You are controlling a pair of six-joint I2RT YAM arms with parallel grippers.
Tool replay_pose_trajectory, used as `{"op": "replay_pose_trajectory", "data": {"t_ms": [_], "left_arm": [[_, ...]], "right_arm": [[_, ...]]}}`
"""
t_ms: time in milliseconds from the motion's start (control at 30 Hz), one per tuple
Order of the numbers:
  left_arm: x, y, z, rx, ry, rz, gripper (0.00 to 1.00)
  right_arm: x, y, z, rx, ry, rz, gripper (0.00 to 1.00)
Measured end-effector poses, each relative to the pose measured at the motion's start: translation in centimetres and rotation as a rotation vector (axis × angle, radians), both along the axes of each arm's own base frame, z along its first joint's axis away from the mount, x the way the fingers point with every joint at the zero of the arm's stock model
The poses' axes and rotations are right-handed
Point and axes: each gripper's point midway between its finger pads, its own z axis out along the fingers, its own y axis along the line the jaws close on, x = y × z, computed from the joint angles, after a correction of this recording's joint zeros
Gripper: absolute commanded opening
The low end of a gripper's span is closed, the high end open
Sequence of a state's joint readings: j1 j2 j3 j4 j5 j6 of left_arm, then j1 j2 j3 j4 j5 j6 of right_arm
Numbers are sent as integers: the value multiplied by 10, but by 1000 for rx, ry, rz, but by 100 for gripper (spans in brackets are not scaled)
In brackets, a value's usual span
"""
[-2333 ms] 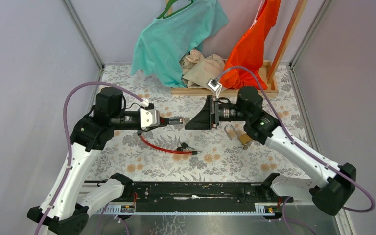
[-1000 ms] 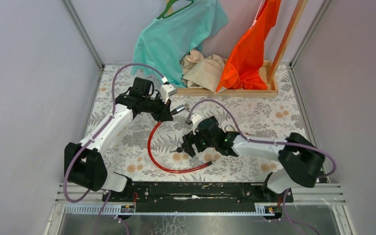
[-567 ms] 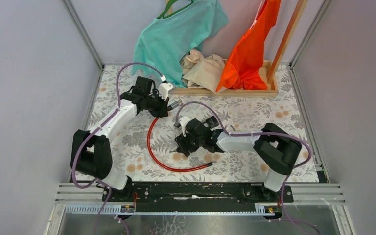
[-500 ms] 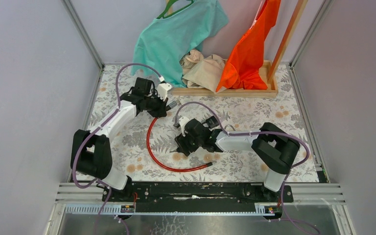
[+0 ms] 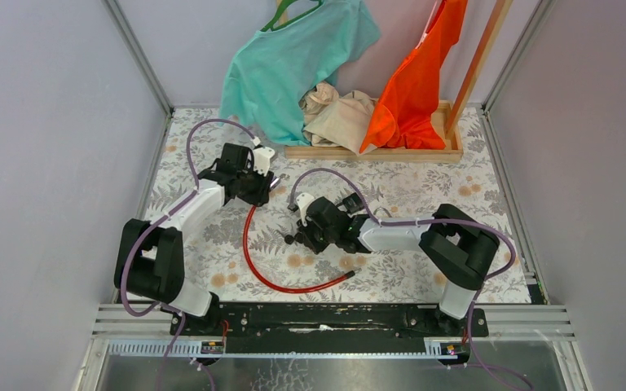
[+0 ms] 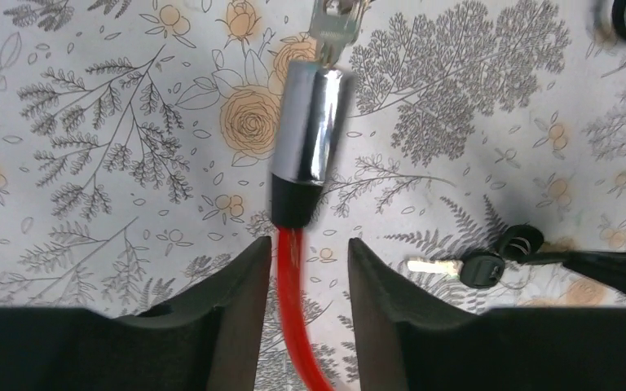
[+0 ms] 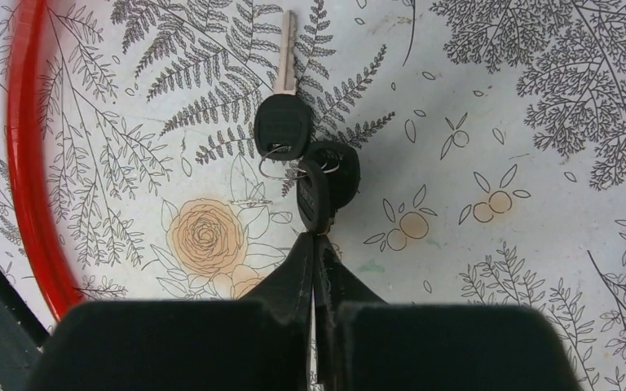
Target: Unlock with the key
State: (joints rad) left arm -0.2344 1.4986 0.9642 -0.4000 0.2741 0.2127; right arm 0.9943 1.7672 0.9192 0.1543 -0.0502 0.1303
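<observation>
The cable lock has a chrome cylinder [image 6: 306, 130] with a silver piece at its top end and a red cable [image 6: 293, 269]. The cable runs between the fingers of my left gripper [image 6: 301, 248], which is open with a gap on each side of it. From above the red cable [image 5: 249, 252] curves over the floral cloth. My right gripper [image 7: 314, 240] is shut on the black head of a key [image 7: 313, 199], seen edge-on. A second key [image 7: 281, 122] and another black head [image 7: 341, 173] lie on the cloth, joined to it by a ring.
A wooden frame [image 5: 375, 151] stands at the back with a teal shirt [image 5: 293, 57], a beige cloth [image 5: 338, 114] and an orange cloth [image 5: 416, 81]. The cable's free end [image 5: 350, 275] lies near the front. Grey walls close both sides.
My left gripper has opened around the cable and shifted slightly left. My right gripper has closed on the key head lying on the cloth.
</observation>
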Motion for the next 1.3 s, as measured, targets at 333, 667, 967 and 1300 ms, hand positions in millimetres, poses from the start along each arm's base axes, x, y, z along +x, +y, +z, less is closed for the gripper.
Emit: {"op": "replay_pose_trajectory", "data": {"t_ms": [333,667,967,1300], "left_arm": [[-19,-21,17,-90,8,-156,79],[-92,-63,59,-338,77,-676,73],[-143,-79,74,-514,114,-926,67],[-160,-89,92,-482,-44,-996,67]], "right_arm": [[-7,-9,17,38,-18,-1,0],[-16,-8,79,179,-71,35,0],[-35,-18,143,298,-89,65,0],[-49,-18,197,395,-72,94,0]]}}
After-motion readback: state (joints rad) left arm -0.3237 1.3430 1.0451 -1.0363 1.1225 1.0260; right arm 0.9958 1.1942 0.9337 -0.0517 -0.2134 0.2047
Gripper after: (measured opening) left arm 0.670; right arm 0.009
